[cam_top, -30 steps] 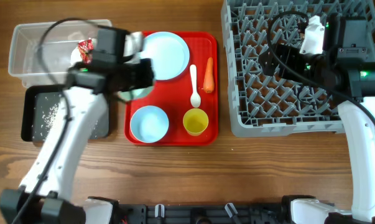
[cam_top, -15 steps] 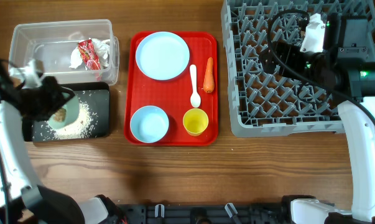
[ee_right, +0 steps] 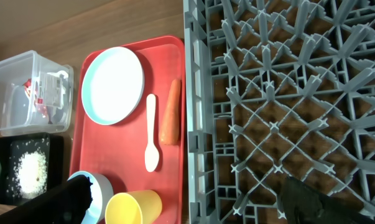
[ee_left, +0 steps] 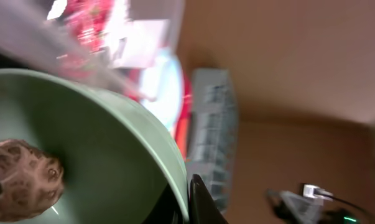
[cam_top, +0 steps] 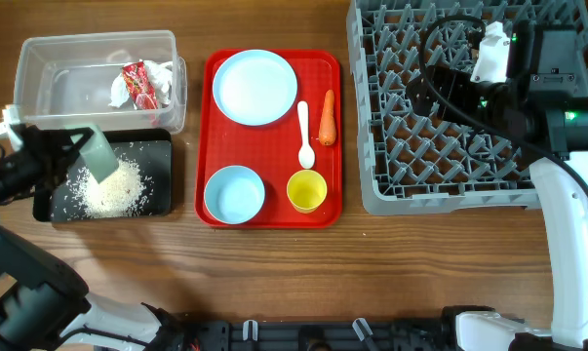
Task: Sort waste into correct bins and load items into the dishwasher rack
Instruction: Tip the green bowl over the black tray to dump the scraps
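Mint-green bowl (cam_top: 99,154) has tipped sideways over black tub (cam_top: 158,197).

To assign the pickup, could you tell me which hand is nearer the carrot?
Right. The right hand is over the rack, near the carrot; the left hand is far off, over the black tub.

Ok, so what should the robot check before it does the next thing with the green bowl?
1. Grip: left gripper shut on the mint-green bowl: ok.
2. Aim: bowl tilted over the black tub: ok.
3. Spill: rice lies inside that tub: ok.
4. Bowl emptied: not ok, a brown food scrap sits inside.
5. Other arm: right gripper open over the dishwasher rack: ok.
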Controlling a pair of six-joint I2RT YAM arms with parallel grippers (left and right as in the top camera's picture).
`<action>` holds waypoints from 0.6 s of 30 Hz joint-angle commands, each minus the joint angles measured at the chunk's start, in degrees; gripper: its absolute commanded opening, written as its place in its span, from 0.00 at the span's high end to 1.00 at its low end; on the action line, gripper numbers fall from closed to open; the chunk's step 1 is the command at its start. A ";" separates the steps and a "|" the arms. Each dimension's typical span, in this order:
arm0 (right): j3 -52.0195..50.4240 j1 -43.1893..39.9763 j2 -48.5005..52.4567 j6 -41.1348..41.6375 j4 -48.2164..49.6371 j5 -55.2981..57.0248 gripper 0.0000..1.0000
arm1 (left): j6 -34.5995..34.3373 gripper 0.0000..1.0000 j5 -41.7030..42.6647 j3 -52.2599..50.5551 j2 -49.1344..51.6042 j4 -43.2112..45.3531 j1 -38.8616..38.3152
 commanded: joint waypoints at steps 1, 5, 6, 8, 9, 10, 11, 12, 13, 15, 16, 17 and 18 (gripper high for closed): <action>0.70 0.35 0.26 0.24 -0.09 0.57 0.00 | 1.75 0.96 14.75 -0.15 0.11 0.44 2.23; 0.70 0.35 0.26 0.22 -0.31 0.57 0.00 | 2.58 0.96 11.98 -0.15 0.11 0.13 3.93; 0.70 0.35 0.26 0.20 -0.28 0.57 0.00 | 2.54 0.96 11.58 -0.15 0.17 -0.57 4.48; 0.70 0.35 0.26 0.22 -0.24 0.57 0.00 | 1.09 0.96 13.53 -0.15 0.22 -4.72 5.88; 0.70 0.35 0.26 0.22 -0.22 0.57 0.00 | 1.09 0.96 14.84 -0.15 0.22 -5.27 6.43; 0.70 0.35 0.26 0.24 -0.13 0.57 0.00 | 1.07 0.96 15.56 -0.15 0.22 -4.96 6.78; 0.70 0.35 0.26 0.20 -0.07 0.57 0.00 | 0.63 0.96 15.82 -0.15 0.26 -4.61 7.10; 0.70 0.35 0.26 0.22 -0.07 0.57 0.00 | -1.25 0.96 17.05 -0.15 0.26 -6.16 7.26; 0.70 0.35 0.26 0.26 -0.09 0.55 0.00 | -1.31 0.96 19.87 -0.15 0.22 -9.81 7.26; 0.70 0.35 0.26 0.24 -0.11 0.55 0.00 | 0.04 0.96 20.37 -0.15 0.17 -11.37 7.26; 0.70 0.35 0.26 0.22 -0.11 0.55 0.00 | 1.29 0.96 20.15 -0.15 0.22 -10.27 7.26; 0.70 0.35 0.26 0.26 -0.11 0.55 0.00 | 1.29 0.96 18.91 -0.15 0.26 -9.40 7.26; 0.70 0.35 0.26 0.28 -0.11 0.55 0.00 | 1.29 0.96 18.69 -0.15 0.26 -9.09 7.23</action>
